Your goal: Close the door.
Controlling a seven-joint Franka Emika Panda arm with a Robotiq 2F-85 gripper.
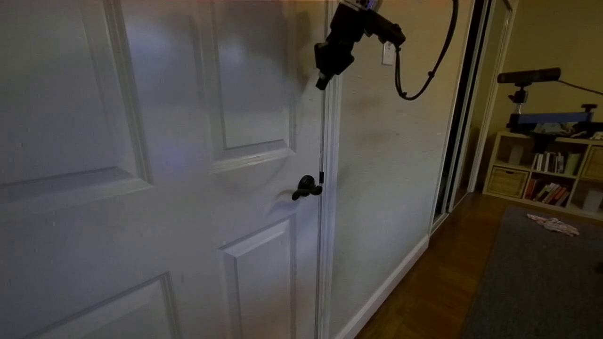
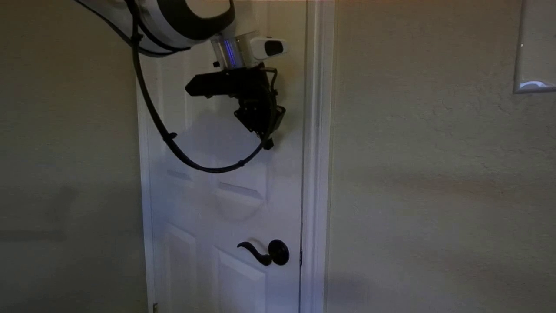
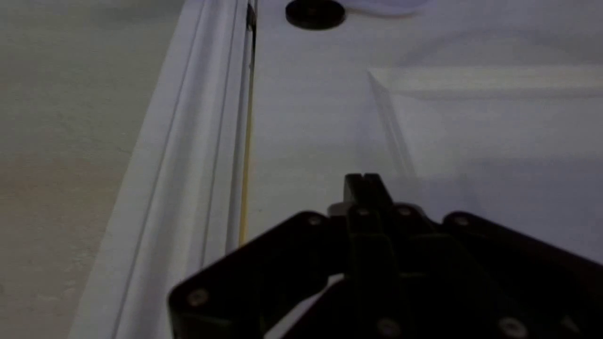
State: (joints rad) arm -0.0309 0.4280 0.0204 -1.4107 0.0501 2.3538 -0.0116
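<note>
Filling the left of an exterior view is a glossy white panelled door (image 1: 179, 202), its black lever handle (image 1: 307, 187) just beside the white frame (image 1: 332, 141). Only there do I see, farther right, a pale shelf (image 1: 503, 153) with books (image 1: 556, 163) and baskets (image 1: 508, 182), and a dark rug (image 1: 532, 278). In an exterior view, the robot arm (image 2: 173, 26) extends from upper left across the door, and the handle's wavy lever shows in full, pointing left; a shiny-edged panel (image 2: 536, 48) sits far right. The wrist view alone shows a thin yellowish line (image 3: 245, 188) between frame and door. Right of it, the gripper (image 3: 363, 180) shows dark against the door, its two fingertips (image 3: 353, 181) side by side with barely a sliver between them, gripping nothing. In both exterior views it sits higher than the handle; I can't tell whether it touches the door.
</note>
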